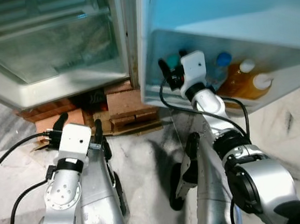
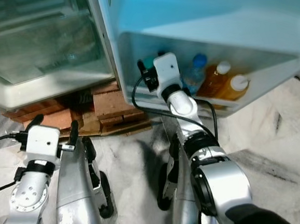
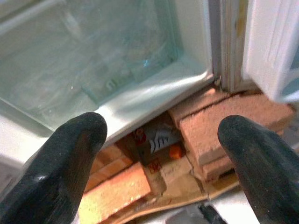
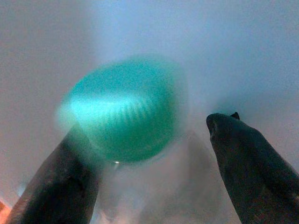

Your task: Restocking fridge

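Your right pincer (image 1: 171, 69) is reaching into the door shelf (image 1: 154, 93) of the open fridge door, its fingers spread on either side of a green-capped bottle (image 4: 124, 109); the right wrist view has the cap sitting between them, brushing or nearly brushing one finger and clear of the other, so nothing is pinched. That picture is blurred, so you cannot judge how well the bottle stands. The main risk, as I read it, is a finger catching the cap as you pull back and tipping the bottle against the blue-capped bottle (image 1: 223, 60) just beside it, or into the two white-capped amber bottles (image 1: 243, 78) further along the same shelf. The arm's cable (image 1: 165, 98) hangs over the shelf lip and could snag there. Your left pincer (image 1: 78, 125) hangs low with its fingers wide apart, facing the glass drawer (image 3: 93, 51) and the bricks (image 1: 126, 101) under the fridge; a step forward could knock those bricks.
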Controlling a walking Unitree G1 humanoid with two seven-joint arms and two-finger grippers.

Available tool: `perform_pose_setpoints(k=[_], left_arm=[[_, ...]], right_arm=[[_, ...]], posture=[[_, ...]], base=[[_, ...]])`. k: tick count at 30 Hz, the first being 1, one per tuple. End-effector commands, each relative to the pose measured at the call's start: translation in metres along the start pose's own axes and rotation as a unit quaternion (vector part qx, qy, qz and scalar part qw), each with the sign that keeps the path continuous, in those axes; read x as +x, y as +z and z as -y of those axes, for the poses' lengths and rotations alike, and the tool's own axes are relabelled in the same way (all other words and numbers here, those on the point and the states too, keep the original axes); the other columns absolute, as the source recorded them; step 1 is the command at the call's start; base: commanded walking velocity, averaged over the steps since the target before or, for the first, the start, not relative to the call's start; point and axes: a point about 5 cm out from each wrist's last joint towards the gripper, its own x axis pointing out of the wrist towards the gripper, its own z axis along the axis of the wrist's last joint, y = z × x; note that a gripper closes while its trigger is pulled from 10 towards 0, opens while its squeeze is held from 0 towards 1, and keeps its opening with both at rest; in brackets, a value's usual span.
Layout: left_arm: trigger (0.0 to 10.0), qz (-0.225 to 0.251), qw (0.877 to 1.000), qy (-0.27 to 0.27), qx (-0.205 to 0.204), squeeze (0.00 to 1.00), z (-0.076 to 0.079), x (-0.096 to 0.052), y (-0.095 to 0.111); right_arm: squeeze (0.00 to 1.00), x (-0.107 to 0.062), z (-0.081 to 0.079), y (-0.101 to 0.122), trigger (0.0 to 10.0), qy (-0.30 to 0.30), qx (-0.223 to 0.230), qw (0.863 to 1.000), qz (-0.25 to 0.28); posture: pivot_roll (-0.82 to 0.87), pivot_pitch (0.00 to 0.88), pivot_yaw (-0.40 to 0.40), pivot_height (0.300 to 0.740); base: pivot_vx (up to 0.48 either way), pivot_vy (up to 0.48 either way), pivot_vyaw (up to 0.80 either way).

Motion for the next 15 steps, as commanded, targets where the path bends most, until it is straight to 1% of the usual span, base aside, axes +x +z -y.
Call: perform_pose_setpoints(k=[1,3,5,7,9,11,14,15], left_arm=[[10.0,-0.017,1.0,-0.005,-0.004,0.0,0.005,-0.003,-0.01],[10.0,-0.018,1.0,-0.005,-0.007,0.0,0.006,0.0,-0.013],[10.0,-0.018,1.0,-0.004,-0.01,0.0,0.006,0.002,-0.013],[10.0,-0.017,1.0,-0.003,-0.011,0.0,0.005,0.006,-0.015],[10.0,-0.016,1.0,-0.003,-0.012,0.0,0.005,0.009,-0.017],[10.0,-0.015,1.0,-0.003,-0.011,0.0,0.004,0.01,-0.017],[10.0,-0.015,1.0,-0.002,-0.013,0.0,0.005,0.012,-0.021],[10.0,-0.015,1.0,-0.002,-0.013,0.0,0.005,0.012,-0.021]], right_arm=[[1.0,-0.01,0.002,-0.012,10.0,0.001,0.014,1.0,-0.017],[1.0,-0.017,0.003,-0.013,10.0,0.003,0.02,1.0,-0.011],[1.0,-0.019,0.002,-0.012,10.0,0.012,0.021,1.0,-0.003],[1.0,-0.023,0.0,-0.006,10.0,0.027,0.02,0.999,0.018],[1.0,-0.025,-0.002,-0.003,10.0,0.036,0.022,0.999,0.028],[1.0,-0.026,-0.002,0.0,10.0,0.04,0.028,0.998,0.035],[1.0,-0.037,-0.007,0.001,10.0,0.053,0.032,0.997,0.043],[1.0,-0.037,-0.007,0.001,10.0,0.053,0.032,0.997,0.043]], posture=[[0.18,0.23,-0.04,0.507],[0.17,0.214,-0.036,0.507],[0.16,0.204,-0.031,0.507],[0.15,0.188,-0.025,0.507],[0.14,0.177,-0.023,0.507],[0.14,0.175,-0.022,0.507],[0.13,0.15,-0.026,0.507],[0.13,0.15,-0.026,0.507]], base=[[0.0,0.0,0.0],[0.0,0.0,0.0],[0.0,0.0,0.0],[0.0,0.0,0.0],[0.0,0.0,0.0],[0.0,0.0,0.0],[0.0,0.0,0.0],[0.0,0.0,0.0]])
